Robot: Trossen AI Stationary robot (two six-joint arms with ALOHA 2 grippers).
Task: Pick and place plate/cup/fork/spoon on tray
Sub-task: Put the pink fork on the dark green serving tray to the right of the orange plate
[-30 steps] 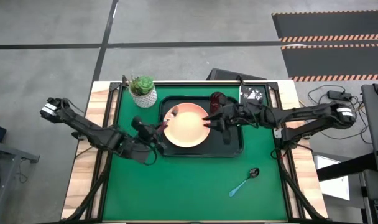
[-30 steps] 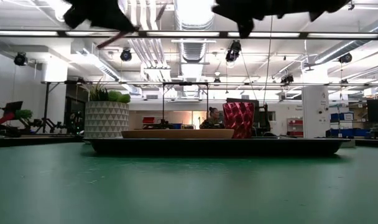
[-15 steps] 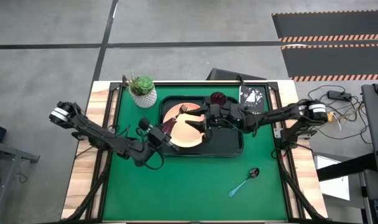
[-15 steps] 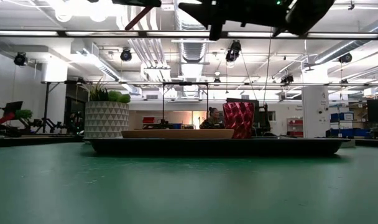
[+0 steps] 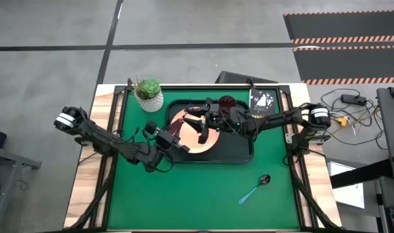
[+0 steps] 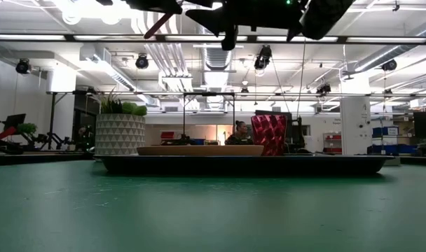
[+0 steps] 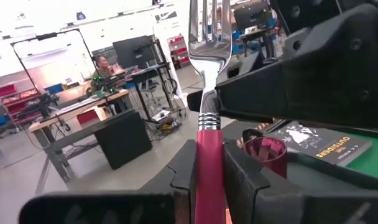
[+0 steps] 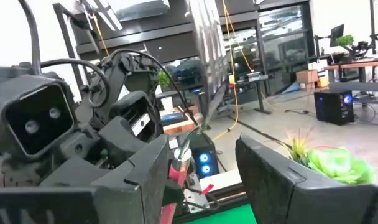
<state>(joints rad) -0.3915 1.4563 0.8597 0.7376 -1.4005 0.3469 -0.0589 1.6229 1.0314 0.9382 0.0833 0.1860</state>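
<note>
From above: plate (image 5: 192,131) and cup (image 5: 227,103) inside the tray (image 5: 243,153) near the tabletop's far edge, spoon (image 5: 253,189) alone toward the near right corner, left gripper (image 5: 174,136) clamped on the fork (image 5: 177,129) over the plate's left rim, right gripper (image 5: 201,123) spread apart above the plate beside it. At table height: plate (image 6: 199,150) and cup (image 6: 268,135) on the tray (image 6: 244,164), pot plant (image 6: 120,129) to its left, both arms overhead. From the wrists: fork (image 7: 207,93) upright, pinched by its pink handle between the left fingers (image 7: 242,177), tines clear of the cup (image 7: 264,152); right fingers (image 8: 273,177) wide apart, fork (image 8: 201,68) ahead between them.
</note>
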